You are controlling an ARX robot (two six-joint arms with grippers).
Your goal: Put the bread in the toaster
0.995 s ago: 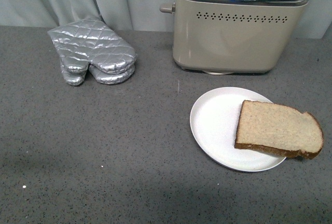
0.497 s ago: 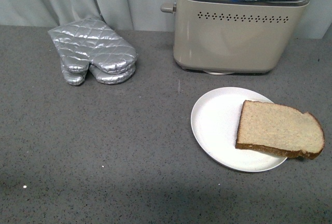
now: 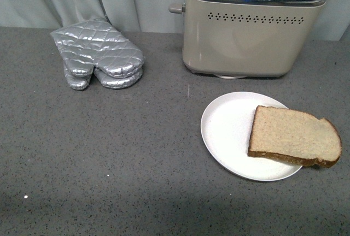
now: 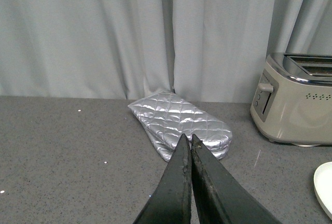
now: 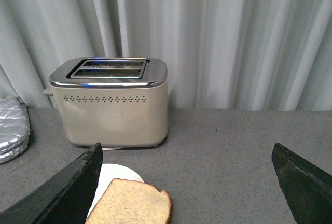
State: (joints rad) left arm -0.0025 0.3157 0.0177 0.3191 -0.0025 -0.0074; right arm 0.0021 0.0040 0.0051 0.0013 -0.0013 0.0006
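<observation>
Judging by how things lie, the task is at its first step, the reach for the bread (image 3: 294,137), which rests flat on the right half of a white plate (image 3: 227,132) at the near right of the grey counter (image 3: 109,154), its crusty end overhanging the plate's right rim. The toaster (image 3: 249,34) stands just beyond the plate on the far side, both slots (image 5: 110,68) empty and facing up. A pair of silver oven mitts (image 3: 98,53) lies stacked together at the far left. The right gripper (image 5: 185,154) is spread wide and holds nothing. In its wrist view the bread sits low and ahead in the gap between the fingers (image 5: 67,193), closer to one than the other and touching neither. The left gripper (image 4: 189,140) has its two tips pressed together with nothing between them, and points toward the mitts. The next move likely calls for the right arm to descend, pinch the overhanging edge and lift the slice upright so that it can drop into a slot.
</observation>
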